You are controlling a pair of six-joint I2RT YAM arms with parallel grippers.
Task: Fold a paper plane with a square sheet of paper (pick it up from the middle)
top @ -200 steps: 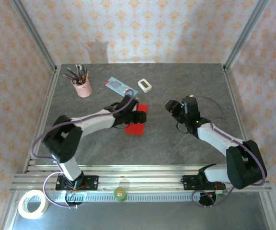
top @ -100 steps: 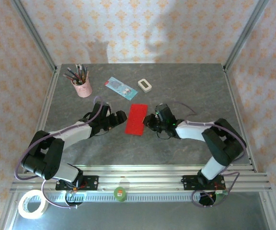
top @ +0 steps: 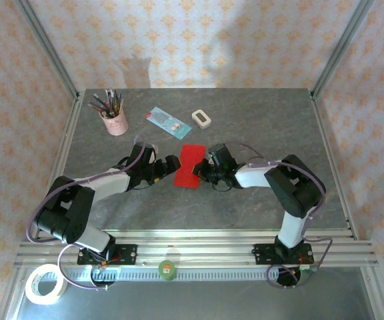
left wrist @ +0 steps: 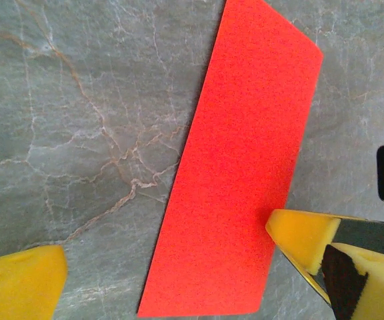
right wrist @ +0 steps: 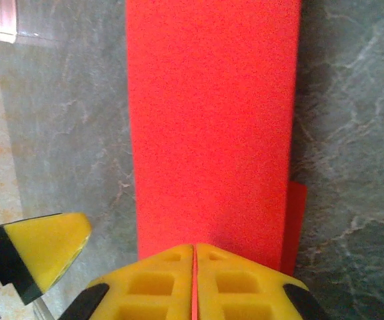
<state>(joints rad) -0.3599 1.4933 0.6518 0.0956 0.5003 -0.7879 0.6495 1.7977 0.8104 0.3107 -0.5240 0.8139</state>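
1. Swapped grips within the last second. Pulled the left gripper [top: 172,165] off the red paper sheet [top: 191,167] to just beside its left long edge and spread its jaws wide. Brought the right gripper [top: 201,171] across from well off to the right and down onto the sheet's right side, toward the near end.
2. Closed the right gripper's pads [right wrist: 159,287] flat together, with a sliver of red in the seam between them. Judged a pinch on the paper rather than a mere press on top.
3. Left the sheet about where it was: flat on the grey marbled tabletop [top: 265,127], mid-table between the two grippers, now uncovered except under the right gripper.
4. Amounts, by judgement, to a handover: hold passed to the right side, left side freed for the next crease.
5. Looks early in the task: folded in half only. Shows a strip of red past one long edge in the right wrist view, so probably not matched edge to edge.
6. Reads as a narrow rectangle, with the long axis running from the near side toward the far wall and the far end tipped slightly right in the overhead view.
7. Points nowhere yet: no nose, no diagonal folds, both short ends square.
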